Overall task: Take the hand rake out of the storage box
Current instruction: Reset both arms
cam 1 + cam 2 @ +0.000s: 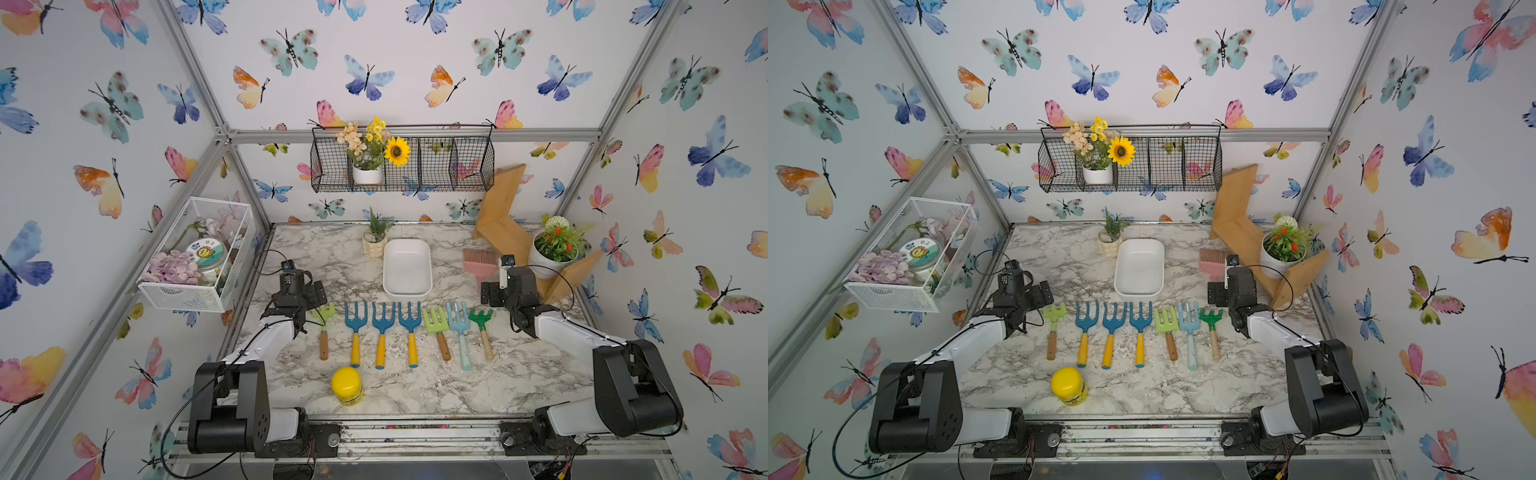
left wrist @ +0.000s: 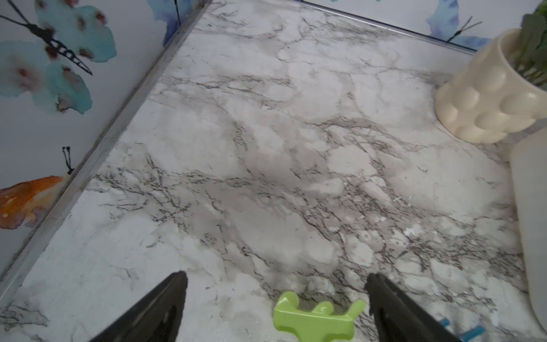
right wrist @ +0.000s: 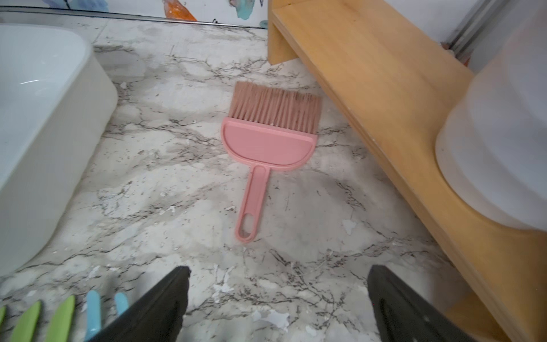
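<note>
The storage box (image 1: 407, 266) (image 1: 1139, 266) is a shallow white tub at the table's back centre, and nothing shows inside it. In front of it several hand rakes lie in a row on the marble, tines toward the box. A light green one (image 1: 325, 328) is leftmost, then three blue ones with yellow handles (image 1: 382, 332), and a dark green one (image 1: 482, 328) is rightmost. My left gripper (image 2: 276, 278) hangs open just above the leftmost rake's head (image 2: 313, 319), holding nothing. My right gripper (image 3: 278, 271) is open over bare marble beside the box wall (image 3: 44, 118).
A pink brush (image 3: 269, 142) lies ahead of the right gripper, by a wooden shelf (image 1: 503, 216) carrying a white flower pot (image 1: 552, 253). A cream pot (image 1: 374, 243) stands left of the box. A yellow jar (image 1: 347, 384) stands near the front edge. Wire baskets hang on the walls.
</note>
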Robot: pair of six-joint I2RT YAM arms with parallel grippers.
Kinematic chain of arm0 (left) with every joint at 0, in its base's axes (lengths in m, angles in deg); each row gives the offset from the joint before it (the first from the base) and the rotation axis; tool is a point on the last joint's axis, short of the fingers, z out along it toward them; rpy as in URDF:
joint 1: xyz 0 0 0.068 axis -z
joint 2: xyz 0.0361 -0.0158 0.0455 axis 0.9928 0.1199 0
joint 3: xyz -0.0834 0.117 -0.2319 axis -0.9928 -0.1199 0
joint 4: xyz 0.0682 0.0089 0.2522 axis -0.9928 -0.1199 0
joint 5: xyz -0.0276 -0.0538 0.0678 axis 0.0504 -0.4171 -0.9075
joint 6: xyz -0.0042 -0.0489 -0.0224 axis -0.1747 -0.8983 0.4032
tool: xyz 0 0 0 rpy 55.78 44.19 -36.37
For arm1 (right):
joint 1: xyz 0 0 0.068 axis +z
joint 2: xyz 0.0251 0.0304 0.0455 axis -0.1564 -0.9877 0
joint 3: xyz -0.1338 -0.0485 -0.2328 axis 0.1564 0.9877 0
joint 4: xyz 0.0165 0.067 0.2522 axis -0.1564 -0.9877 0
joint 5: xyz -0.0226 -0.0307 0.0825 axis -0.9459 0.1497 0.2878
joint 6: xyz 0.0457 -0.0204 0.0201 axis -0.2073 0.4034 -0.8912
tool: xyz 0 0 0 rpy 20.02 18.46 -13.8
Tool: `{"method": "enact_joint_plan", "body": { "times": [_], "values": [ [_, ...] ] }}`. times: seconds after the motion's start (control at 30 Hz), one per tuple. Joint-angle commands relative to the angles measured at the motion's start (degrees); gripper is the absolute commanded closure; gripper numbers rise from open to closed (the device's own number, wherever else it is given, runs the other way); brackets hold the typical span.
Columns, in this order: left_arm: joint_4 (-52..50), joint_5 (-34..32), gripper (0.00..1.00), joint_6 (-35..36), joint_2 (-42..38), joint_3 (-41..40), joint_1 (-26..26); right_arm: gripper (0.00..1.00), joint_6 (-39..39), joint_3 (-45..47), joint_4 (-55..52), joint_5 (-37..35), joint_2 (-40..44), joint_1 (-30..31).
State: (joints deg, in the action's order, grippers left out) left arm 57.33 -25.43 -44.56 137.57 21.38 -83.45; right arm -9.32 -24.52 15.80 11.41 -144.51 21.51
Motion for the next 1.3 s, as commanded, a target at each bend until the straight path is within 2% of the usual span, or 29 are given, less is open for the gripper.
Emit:
{"method": "enact_joint_plan", "body": {
  "times": [0.0,0.07,0.2,0.33,0.4,0.5,0.57,0.6,0.63,0.7,0.77,1.27],
  "values": [
    [18.12,2.59,0.01,3.68,-4.64,-8.66,-1.45,0.01,1.35,3.83,14.02,0.42,-1.47,-2.94],
    [25.97,3.86,0.01,5.06,-6.63,-13.28,-1.42,0.01,2.04,6.9,19.5,1.51,-1.89,-4.34],
    [34.18,6.1,0.01,7.26,-6.36,-16.9,-1.51,0.01,5.75,12.75,31.8,3.97,-3.3,-5.83],
    [40.99,8.11,0.01,7.28,-2.56,-18.76,-1.82,0.0,3.81,18.82,47.04,3.53,-6.87,-7.23],
    [46.13,9.11,0.01,7.45,-0.6,-21.32,-1.8,0.0,3.82,20.59,48.68,4.69,-6.44,-7.61],
    [53.5,11.47,0.01,9.17,1.72,-24.46,-1.37,0.0,3.98,23.2,58.1,7.41,-9.51,-8.47],
    [58.86,10.59,0.01,9.13,4.29,-26.09,-1.05,0.0,3.77,21.5,50.27,7.41,-7.25,-8.6],
    [60.85,11.22,0.01,9.51,5.13,-26.39,-1.04,0.0,4.04,21.72,52.01,8.06,-7.94,-8.73],
    [59.85,11.27,0.01,9.79,5.07,-25.96,-0.75,0.0,4.16,21.99,54.51,8.7,-9.0,-8.82],
    [54.74,9.67,0.01,11.4,4.56,-24.03,0.68,0.0,4.25,21.66,52.87,8.59,-8.49,-8.82],
    [56.14,7.46,0.01,11.81,4.47,-24.55,2.06,0.0,4.16,21.21,50.6,8.66,-7.75,-8.82],
    [54.85,7.65,0.01,11.59,4.57,-23.92,2.01,0.02,4.43,21.64,51.63,8.48,-7.79,-8.82]
  ]
}}
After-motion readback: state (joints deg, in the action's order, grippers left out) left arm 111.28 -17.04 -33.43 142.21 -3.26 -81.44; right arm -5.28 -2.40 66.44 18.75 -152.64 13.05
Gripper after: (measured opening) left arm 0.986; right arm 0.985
